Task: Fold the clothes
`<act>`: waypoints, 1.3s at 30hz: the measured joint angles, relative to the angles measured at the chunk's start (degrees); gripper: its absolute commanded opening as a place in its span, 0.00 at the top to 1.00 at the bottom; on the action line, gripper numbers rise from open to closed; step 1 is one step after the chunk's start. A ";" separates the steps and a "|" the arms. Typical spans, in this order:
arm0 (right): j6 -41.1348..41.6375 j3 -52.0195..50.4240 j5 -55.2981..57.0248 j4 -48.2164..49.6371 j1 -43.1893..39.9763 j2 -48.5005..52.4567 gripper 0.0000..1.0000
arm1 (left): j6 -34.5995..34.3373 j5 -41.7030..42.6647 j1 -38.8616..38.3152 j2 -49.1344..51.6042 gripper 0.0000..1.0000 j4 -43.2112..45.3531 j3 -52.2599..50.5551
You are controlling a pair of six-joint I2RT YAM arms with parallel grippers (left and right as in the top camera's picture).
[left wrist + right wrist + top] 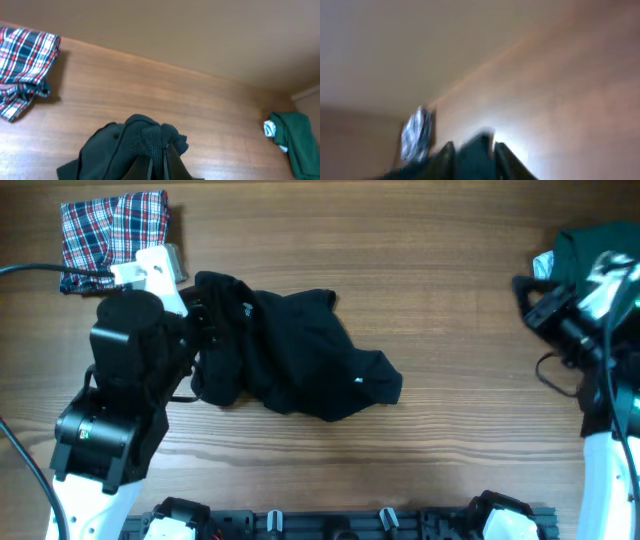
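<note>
Reading any writing is not possible: the black shirt (290, 365) carries two small white logos (360, 380), one near its right end and one near its upper left, both too small to make out. A white patch (270, 129) shows at the left edge of the green garment (296, 145), and its print cannot be read either.

The black shirt lies crumpled on the wooden desk (450, 330), left of the middle, spread from the left arm (125, 380) toward the centre. The left tool (159, 152) is closed on the shirt's left end. In the left wrist view its two fingers stand tight together, with a bunched ridge of black cloth rising just ahead of them. The left arm reaches in from the near left corner, bent at the elbow, with its wrist high over the table.

The plaid garment (115, 225), red, blue and white, lies folded at the far left corner, apart from the shirt. The green garment lies at the far right edge.

The right arm (600, 470) rises along the right edge, with its black wrist parts just beside the green garment. The right wrist view is badly blurred. The fingers of the right tool (474, 145) stand a little apart with something dark between them, and I cannot tell whether it grips or is loose.
</note>
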 measured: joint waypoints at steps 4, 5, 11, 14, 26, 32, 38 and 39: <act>-4.11 -3.06 -7.37 -5.79 2.12 5.27 0.43 | 0.00 0.00 0.00 2.10 0.96 -0.17 0.02; -4.48 -4.57 -8.74 -5.62 3.69 6.75 0.43 | 0.00 0.00 0.00 2.56 0.96 -0.17 0.02; -2.99 -11.26 -14.58 2.78 19.43 16.48 0.39 | 0.02 0.00 0.00 3.52 0.95 0.07 0.04; 4.07 -11.30 -13.68 7.23 29.38 19.37 0.38 | 0.02 0.00 0.00 3.52 0.96 0.07 0.04; 28.09 -11.41 1.33 19.74 44.98 24.41 0.22 | -2.78 -1.92 0.00 3.52 0.83 1.38 0.04; 33.66 -11.47 1.68 27.61 50.18 34.14 0.21 | -3.30 -1.92 0.00 3.48 0.82 1.03 0.22; 35.50 -11.47 2.84 27.12 51.74 37.88 0.20 | -3.32 -1.92 0.00 3.41 0.68 -0.87 0.59; 35.56 -11.47 3.67 26.47 51.74 37.92 0.20 | -3.37 -1.92 0.00 3.41 0.65 -1.75 0.59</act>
